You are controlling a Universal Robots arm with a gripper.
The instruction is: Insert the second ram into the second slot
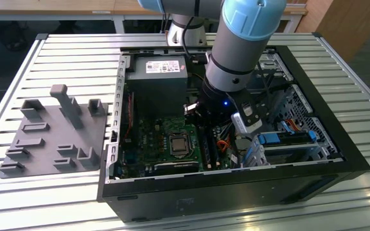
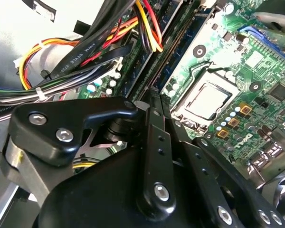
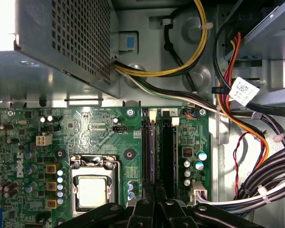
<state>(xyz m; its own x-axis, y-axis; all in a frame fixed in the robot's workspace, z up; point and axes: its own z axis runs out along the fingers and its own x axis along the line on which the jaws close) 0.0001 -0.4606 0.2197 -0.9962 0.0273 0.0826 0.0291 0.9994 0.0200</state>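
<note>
Right now the UR arm (image 1: 236,57) reaches down into the open PC case (image 1: 349,161), wrist just on the exterior view's right of the CPU socket (image 1: 178,143).

Gripper (image 3: 152,205) sits over the DIMM slots beside the CPU socket (image 3: 92,190). Claw is narrow: black fingers (image 3: 143,209) drawn nearly together w/ only a slit between. In the second wrist view the gripper (image 2: 154,97) looks the same, tips closed up, pointing at the long slots next to the socket (image 2: 206,99).

Second ram (image 3: 151,152) is seen edge-on in the first wrist view: thin dark-blue stick standing in the slot closest to the CPU socket, its near end running in between the fingertips. Looks pinched there; can't tell how deep it's seated. Black slot (image 3: 169,152) lies just beyond it, on the side away from the socket, parallel.

Other bits, all ref the CPU socket:
- PSU (image 3: 61,42), perforated metal box, off past the mobo edge.
- Yellow wires (image 3: 183,66) loop from the PSU past the slot ends.
- Black cable bundle (image 3: 263,183) lies beyond the slots, well apart from the socket.

Outside the case, on the exterior view's left, a grey fixture plate (image 1: 50,139) lies on the slatted table (image 1: 44,202).
</note>
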